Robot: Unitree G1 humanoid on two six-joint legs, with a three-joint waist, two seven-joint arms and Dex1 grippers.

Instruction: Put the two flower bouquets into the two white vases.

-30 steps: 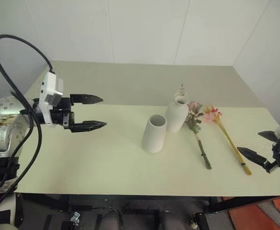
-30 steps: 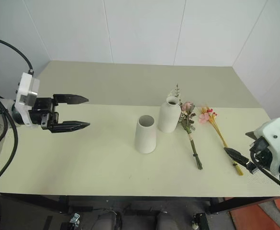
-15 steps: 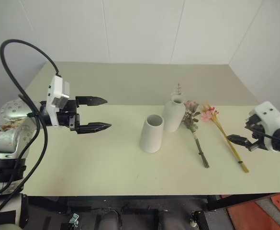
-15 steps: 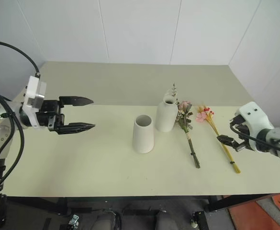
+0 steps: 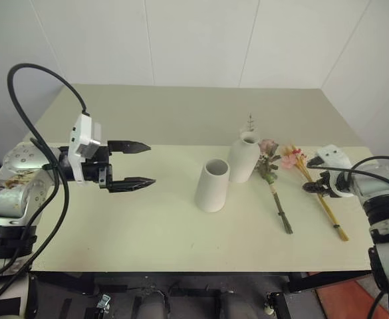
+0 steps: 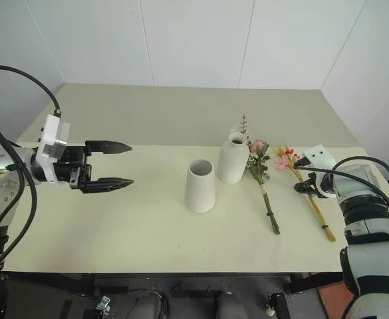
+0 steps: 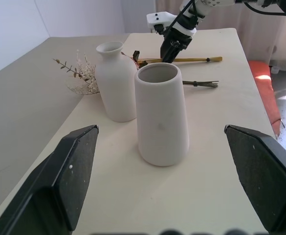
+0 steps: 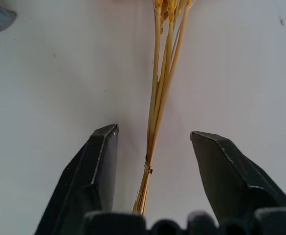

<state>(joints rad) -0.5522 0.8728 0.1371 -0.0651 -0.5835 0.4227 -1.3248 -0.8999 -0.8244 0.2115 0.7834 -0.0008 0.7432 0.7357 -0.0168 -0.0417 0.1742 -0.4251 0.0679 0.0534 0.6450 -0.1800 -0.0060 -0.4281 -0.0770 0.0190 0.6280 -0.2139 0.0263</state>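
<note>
Two white vases stand mid-table: a wide-mouthed cylinder (image 5: 212, 185) and, just behind it to the right, a narrow-necked bottle (image 5: 245, 157). Right of the bottle lies the bushy bouquet (image 5: 272, 174) with pink roses and green leaves. Further right lies the slim bouquet (image 5: 328, 214), pink blossoms toward the back. My right gripper (image 5: 312, 187) is down over its straw-yellow stems (image 8: 158, 93); it is open, one finger on each side, not touching them. My left gripper (image 5: 150, 163) hovers open at the left, pointing at the vases, with nothing in it.
Whitish dried sprigs (image 7: 81, 73) lie on the table behind the bottle vase. The pale table (image 5: 147, 226) has free room between my left gripper and the vases. Its front edge runs close below the bouquets' stem ends. White walls close the back.
My right arm has come in from the table's right edge and dropped over the slim bouquet's stems, and its jaws have narrowed. The left gripper has moved slightly; the camera shifted slightly.
</note>
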